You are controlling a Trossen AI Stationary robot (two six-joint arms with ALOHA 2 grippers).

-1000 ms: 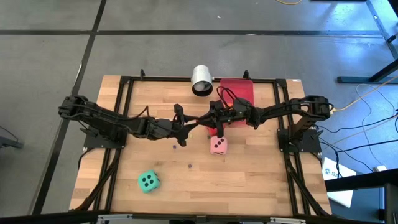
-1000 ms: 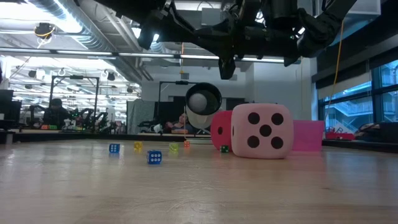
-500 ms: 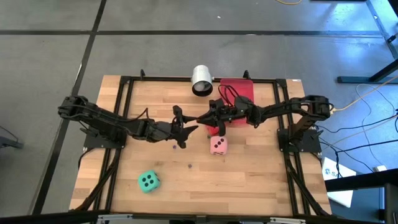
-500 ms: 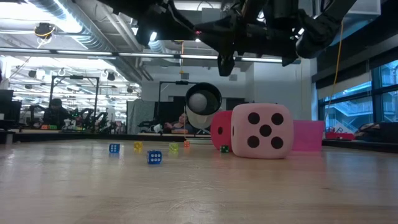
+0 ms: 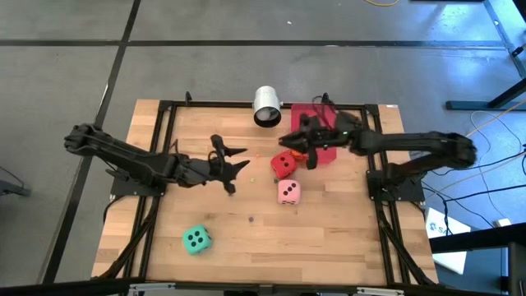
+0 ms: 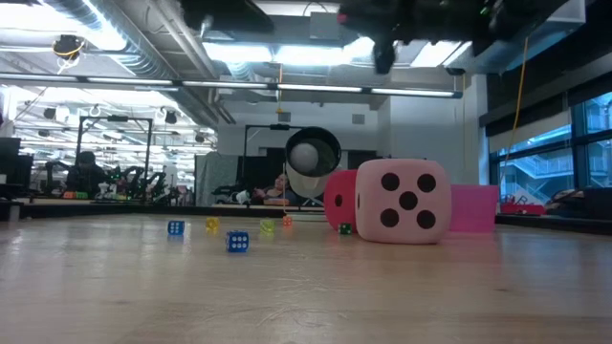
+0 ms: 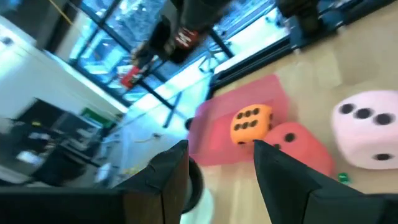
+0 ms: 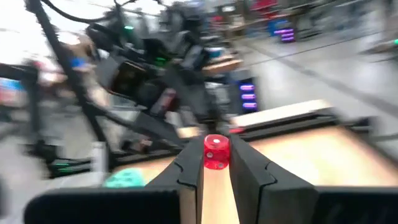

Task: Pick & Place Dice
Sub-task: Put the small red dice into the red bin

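Observation:
My right gripper [image 5: 289, 145] hovers high over the red tray's [image 5: 323, 123] left edge, shut on a small red die [image 8: 216, 151] with a light pip. My left gripper [image 5: 238, 163] is open and empty, left of the big dice. The red die [image 5: 284, 165] rests on the table, with the orange die [image 7: 252, 122] beside it at the tray's near left corner. The pink die [image 5: 288, 191] and the green die [image 5: 196, 239] rest on the table. The white cup [image 5: 266, 106] lies on its side at the far edge. My right gripper pinches the small red die by two opposite faces [image 8: 207, 153] between its two fingertips [image 8: 190, 163]. The die sits at the fingers' free ends, lifted well clear of the table.
Several tiny coloured dice, such as a blue one [image 6: 237, 241], lie scattered on the table left of the pink die [image 6: 404, 201]. A black frame [image 5: 164, 111] runs around the table. Bare wood lies at the near middle and near right.
The two grippers, close together over the red die a second ago, have parted. My left gripper has drawn back toward the table's left edge. My right gripper has risen and drawn back toward the tray, uncovering the red die. The big dice have stayed put.

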